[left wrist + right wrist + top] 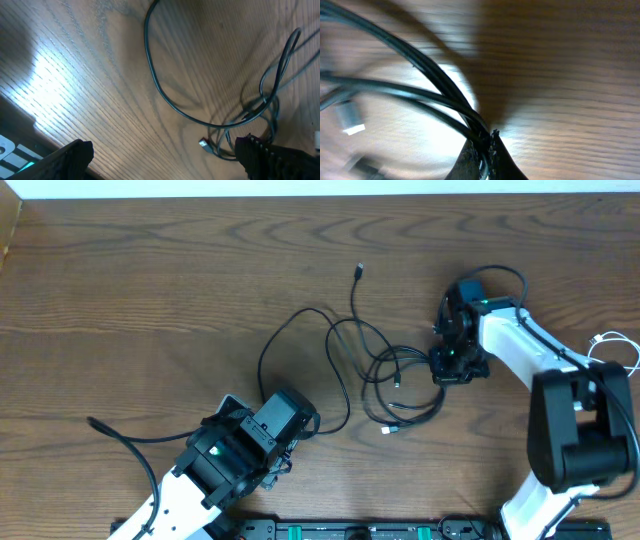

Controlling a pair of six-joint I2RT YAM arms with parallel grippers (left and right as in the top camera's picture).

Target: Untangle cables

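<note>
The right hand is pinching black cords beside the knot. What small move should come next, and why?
Probably lift the right hand slightly and draw it away from the tangle. It is shut on black cable strands at the tangle's right edge, so a gentle pull might loosen the loops. The left hand is open, holding nothing.

We see a tabletop (150,280) of brown wood with clear grain, smooth and faintly shiny under the glare. The black cables (452,100) have smooth, slightly glossy plastic sheathing. The right fingers (467,160) look matt, dark and rough-edged; the arm casing (510,345) is smooth white plastic.
</note>
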